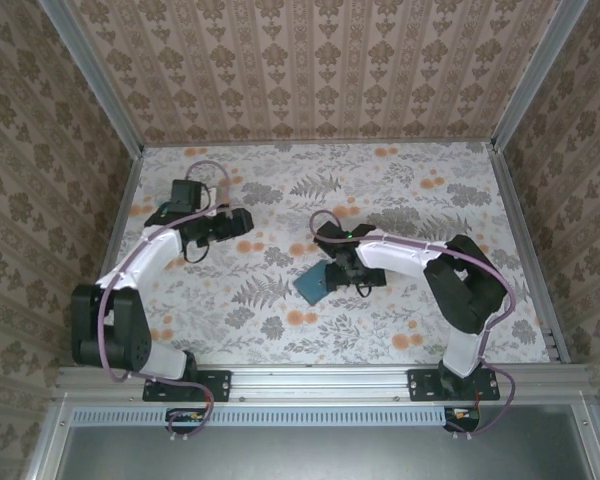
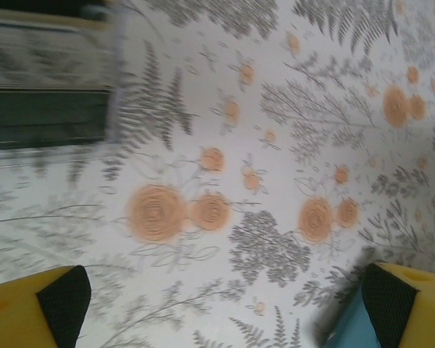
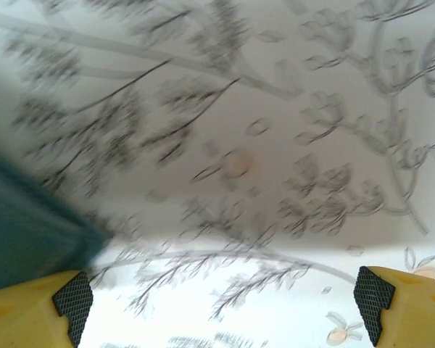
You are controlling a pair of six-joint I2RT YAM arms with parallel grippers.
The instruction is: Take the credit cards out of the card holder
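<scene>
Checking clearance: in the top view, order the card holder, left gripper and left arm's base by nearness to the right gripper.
1. card holder, right beside the right gripper, on its near-left.
2. left gripper, off to the left.
3. left arm's base, at the near left.

The card holder [image 1: 313, 284] is a small teal-blue rectangle lying near the middle of the table [image 1: 410, 195]. It sits turned diagonally to the table's edges. Its corner [image 3: 29, 232] shows blurred in the right wrist view.
</scene>
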